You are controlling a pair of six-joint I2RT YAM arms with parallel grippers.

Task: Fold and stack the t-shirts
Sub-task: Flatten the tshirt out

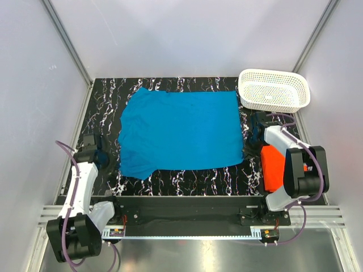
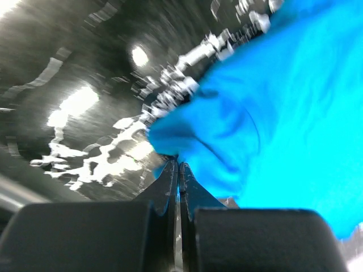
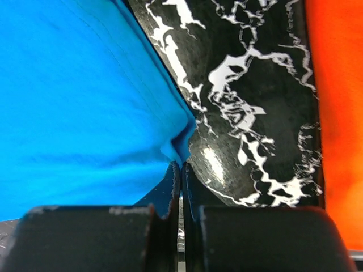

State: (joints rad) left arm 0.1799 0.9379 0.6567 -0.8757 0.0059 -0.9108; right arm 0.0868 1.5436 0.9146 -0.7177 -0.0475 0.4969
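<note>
The bright blue t-shirt (image 1: 181, 133) lies spread flat in the middle of the black marbled table. My left gripper (image 1: 112, 157) is at its left sleeve. In the blurred left wrist view the jaws (image 2: 177, 164) are shut, with the sleeve's tip (image 2: 170, 136) pinched at the fingertips. My right gripper (image 1: 249, 141) is at the shirt's right edge. In the right wrist view it (image 3: 181, 164) is shut on a puckered corner of the blue cloth (image 3: 85, 102). The orange-red t-shirt (image 1: 272, 167) lies folded at the right, partly under the right arm. It also shows in the right wrist view (image 3: 340, 113).
A white perforated plastic basket (image 1: 275, 90) stands at the back right corner. White walls with metal posts close in the table on three sides. A black rail (image 1: 181, 204) runs along the near edge between the arm bases.
</note>
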